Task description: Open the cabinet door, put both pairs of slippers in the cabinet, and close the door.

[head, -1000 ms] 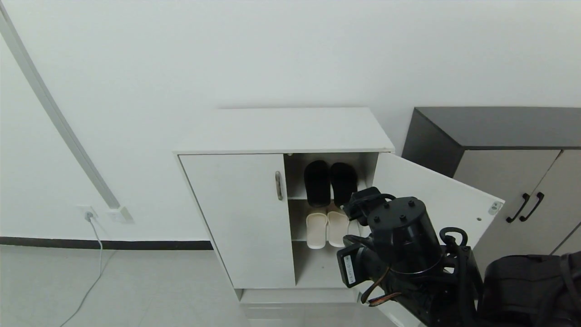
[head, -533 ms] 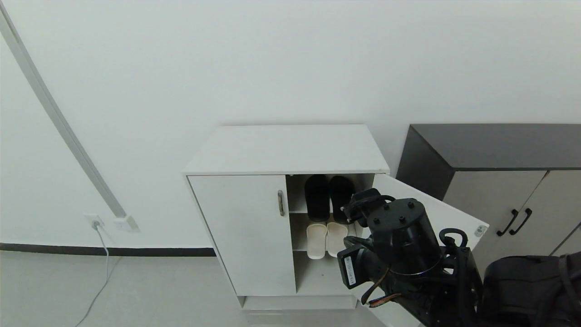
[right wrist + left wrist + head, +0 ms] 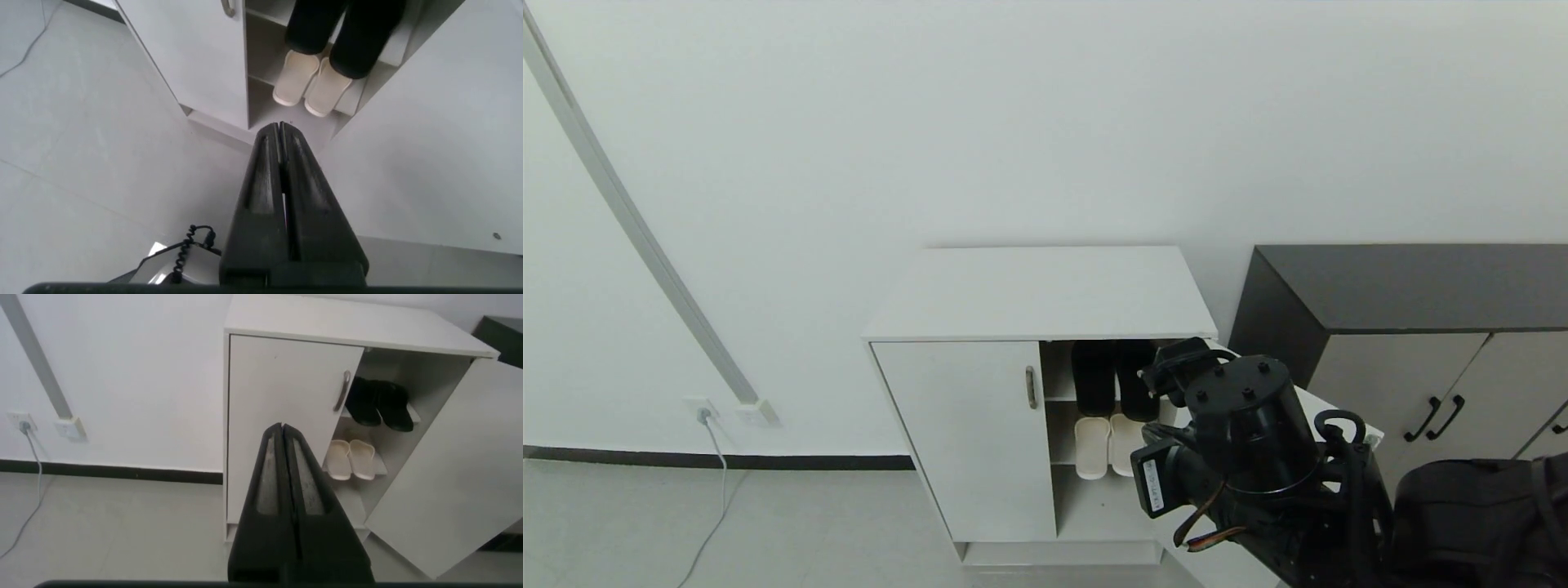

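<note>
The left gripper point(image 3: 282, 429) and right gripper point(image 3: 280, 129) hang before the white two-door wooden cabinet point(image 3: 1045, 294), jaws pressed together on nothing, which suits a loading step that looks finished. The cabinet's white right-hand door point(image 3: 441, 474) stands swung out over bare pale-grey floor point(image 3: 768, 531), leaving room to push it shut. Inside, the cream slippers point(image 3: 351, 457) sit below the black slippers point(image 3: 380, 404), whose heels reach the shelf's front edge.

We are looking at the cabinet point(image 3: 1045, 294) standing against the wall, with its left door point(image 3: 968, 437) shut and its right door point(image 3: 449, 474) swung open. Inside, one pair of slippers point(image 3: 1094, 380) is sitting on the upper shelf, with the other pair point(image 3: 1092, 445) directly below. A second cabinet point(image 3: 1405, 286) is standing just to the right, and a wall socket point(image 3: 704, 408) well to the left.
</note>
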